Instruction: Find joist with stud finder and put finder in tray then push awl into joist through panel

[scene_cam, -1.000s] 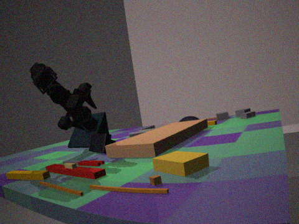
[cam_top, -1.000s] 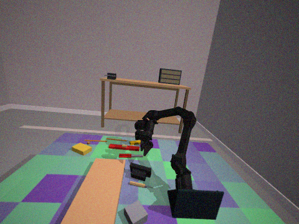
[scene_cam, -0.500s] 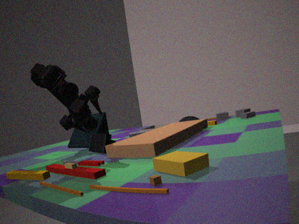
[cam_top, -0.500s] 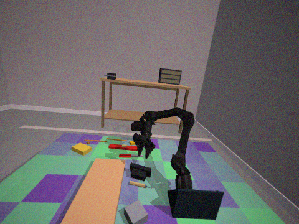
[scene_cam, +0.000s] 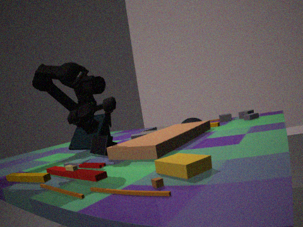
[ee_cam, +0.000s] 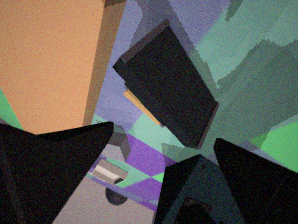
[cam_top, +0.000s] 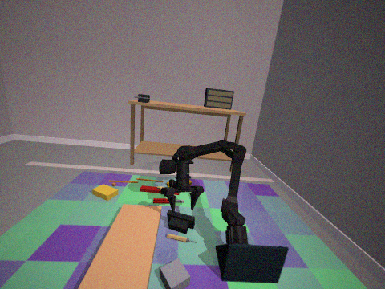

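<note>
The orange floor panel (cam_top: 124, 245) (scene_cam: 158, 138) (ee_cam: 50, 55) lies flat on the patterned mat. A black block-like body, apparently the stud finder (cam_top: 180, 222) (scene_cam: 99, 145) (ee_cam: 172, 82), stands on the mat beside the panel. The awl (cam_top: 177, 238) (ee_cam: 143, 108) lies near it, its tan handle toward the panel and its thin metal tip pointing away; in the wrist view the black body partly hides it. My gripper (cam_top: 183, 209) (ee_cam: 162, 134) is open and empty, fingers pointing down just above and beside the black body. I cannot make out the tray or the joist.
A grey block (cam_top: 175, 274) sits beside the panel. Red pieces (cam_top: 149, 189) (scene_cam: 77, 174), a yellow block (cam_top: 105, 192) (scene_cam: 183, 165) and thin orange sticks (cam_top: 123, 181) (scene_cam: 130, 192) lie beyond the panel's far end. A wooden workbench (cam_top: 180, 107) stands behind the mat.
</note>
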You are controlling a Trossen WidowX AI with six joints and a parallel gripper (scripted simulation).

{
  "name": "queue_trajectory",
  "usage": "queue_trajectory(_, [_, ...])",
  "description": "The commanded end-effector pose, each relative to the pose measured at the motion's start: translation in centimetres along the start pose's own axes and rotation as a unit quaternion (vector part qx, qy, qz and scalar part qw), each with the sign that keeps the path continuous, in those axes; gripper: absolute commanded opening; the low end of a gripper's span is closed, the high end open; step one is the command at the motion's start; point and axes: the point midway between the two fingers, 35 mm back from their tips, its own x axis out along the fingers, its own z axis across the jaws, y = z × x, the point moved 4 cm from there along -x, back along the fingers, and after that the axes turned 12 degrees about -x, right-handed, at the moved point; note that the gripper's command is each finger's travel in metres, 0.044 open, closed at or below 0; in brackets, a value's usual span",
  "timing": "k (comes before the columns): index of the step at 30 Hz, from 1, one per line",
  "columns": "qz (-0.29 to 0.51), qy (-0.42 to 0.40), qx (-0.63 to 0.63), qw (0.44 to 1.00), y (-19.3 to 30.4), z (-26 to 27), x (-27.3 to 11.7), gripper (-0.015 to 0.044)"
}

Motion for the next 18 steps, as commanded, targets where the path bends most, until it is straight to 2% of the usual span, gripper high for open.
queue_trajectory(1, [-0.156, 0.097, 0.249, 0.951, 2.0, 3.1, 3.1, 0.044])
queue_trajectory(9, [-0.26, 0.06, 0.38, 0.886, 2.9, 4.4, 3.5, 0.044])
queue_trajectory(18, [-0.267, 0.055, 0.39, 0.88, 3.0, 4.5, 3.5, 0.044])
